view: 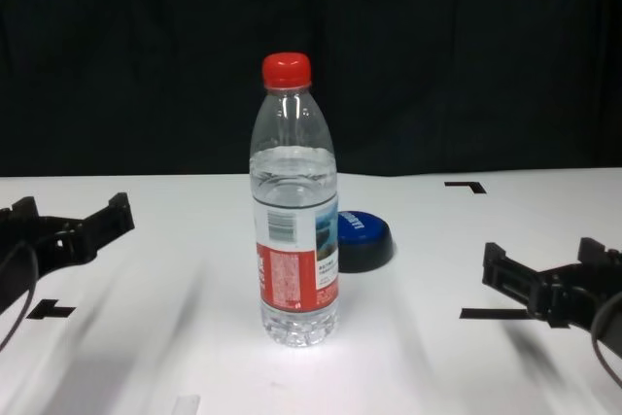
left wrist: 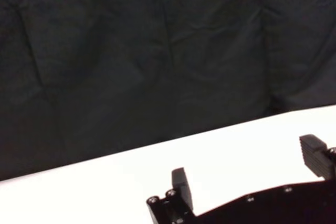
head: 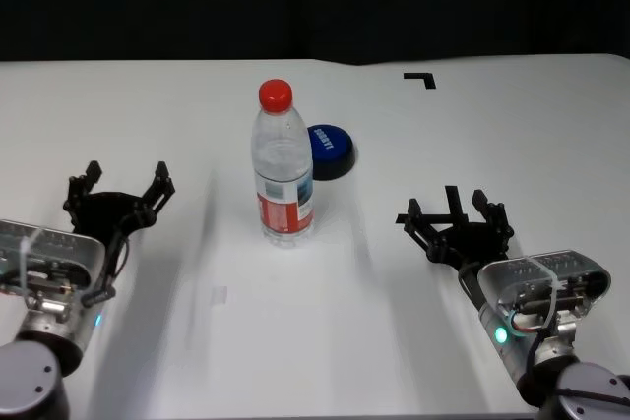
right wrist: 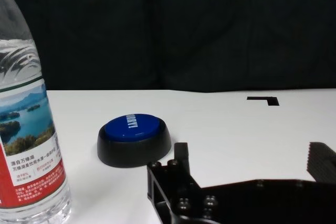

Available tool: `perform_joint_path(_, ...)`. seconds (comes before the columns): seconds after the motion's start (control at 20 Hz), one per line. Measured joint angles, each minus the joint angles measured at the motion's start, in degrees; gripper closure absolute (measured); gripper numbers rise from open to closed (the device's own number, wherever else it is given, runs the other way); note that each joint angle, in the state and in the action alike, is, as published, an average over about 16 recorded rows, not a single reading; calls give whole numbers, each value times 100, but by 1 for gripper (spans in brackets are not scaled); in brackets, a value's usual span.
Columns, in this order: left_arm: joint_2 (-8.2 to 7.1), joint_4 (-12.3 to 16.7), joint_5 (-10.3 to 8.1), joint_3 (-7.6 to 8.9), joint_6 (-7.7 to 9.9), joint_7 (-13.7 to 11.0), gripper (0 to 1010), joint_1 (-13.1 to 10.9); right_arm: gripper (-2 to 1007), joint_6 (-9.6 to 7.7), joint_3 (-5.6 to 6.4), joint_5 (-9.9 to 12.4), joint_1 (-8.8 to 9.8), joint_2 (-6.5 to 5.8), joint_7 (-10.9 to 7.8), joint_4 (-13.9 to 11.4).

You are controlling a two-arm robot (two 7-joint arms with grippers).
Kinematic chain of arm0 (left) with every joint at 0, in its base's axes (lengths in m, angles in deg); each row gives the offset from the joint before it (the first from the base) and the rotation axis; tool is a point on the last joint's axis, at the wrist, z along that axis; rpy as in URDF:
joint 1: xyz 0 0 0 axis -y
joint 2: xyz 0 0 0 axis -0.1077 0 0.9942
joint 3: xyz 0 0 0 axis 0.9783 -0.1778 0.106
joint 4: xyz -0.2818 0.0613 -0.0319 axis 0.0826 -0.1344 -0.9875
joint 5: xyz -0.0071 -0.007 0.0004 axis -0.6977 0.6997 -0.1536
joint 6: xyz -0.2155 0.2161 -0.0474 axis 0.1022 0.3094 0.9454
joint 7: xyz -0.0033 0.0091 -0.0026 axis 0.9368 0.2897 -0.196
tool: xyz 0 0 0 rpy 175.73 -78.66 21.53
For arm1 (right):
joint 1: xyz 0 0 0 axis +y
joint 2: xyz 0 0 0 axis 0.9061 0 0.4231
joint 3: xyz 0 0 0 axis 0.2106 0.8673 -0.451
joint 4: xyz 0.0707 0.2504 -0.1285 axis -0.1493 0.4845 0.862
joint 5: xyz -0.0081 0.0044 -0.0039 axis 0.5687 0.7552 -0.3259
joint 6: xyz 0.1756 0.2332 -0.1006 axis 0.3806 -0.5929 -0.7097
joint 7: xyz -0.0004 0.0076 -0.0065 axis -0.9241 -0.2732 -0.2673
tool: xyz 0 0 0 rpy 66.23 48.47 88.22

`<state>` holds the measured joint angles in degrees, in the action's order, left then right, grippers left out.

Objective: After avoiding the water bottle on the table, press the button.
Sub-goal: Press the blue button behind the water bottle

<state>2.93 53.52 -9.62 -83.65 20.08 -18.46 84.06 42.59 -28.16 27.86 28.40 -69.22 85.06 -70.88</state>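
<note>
The water bottle [head: 283,169] stands upright mid-table, clear with a red cap and red-and-white label; it also shows in the chest view [view: 296,221] and right wrist view [right wrist: 29,129]. The blue-topped button [head: 330,150] on a black base sits just behind it to the right [view: 362,238] [right wrist: 134,137]. My left gripper [head: 126,180] hovers open at the near left, well clear of the bottle [view: 68,216] [left wrist: 247,171]. My right gripper [head: 453,209] is open at the near right, nothing between its fingers [view: 544,259] [right wrist: 252,156]. The button lies ahead of it to the left.
The white table [head: 492,135] carries short black tape marks: one at the far right [head: 421,78] [right wrist: 265,99], one near the left gripper [view: 49,311], one under the right gripper [view: 496,314]. A black curtain backs the table's far edge.
</note>
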Motion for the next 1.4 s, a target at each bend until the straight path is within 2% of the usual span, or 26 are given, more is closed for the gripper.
perform_joint_path(1.4, 142, 462, 57, 173, 61, 87, 7, -517, 2, 0, 0, 0, 0, 0, 0, 0)
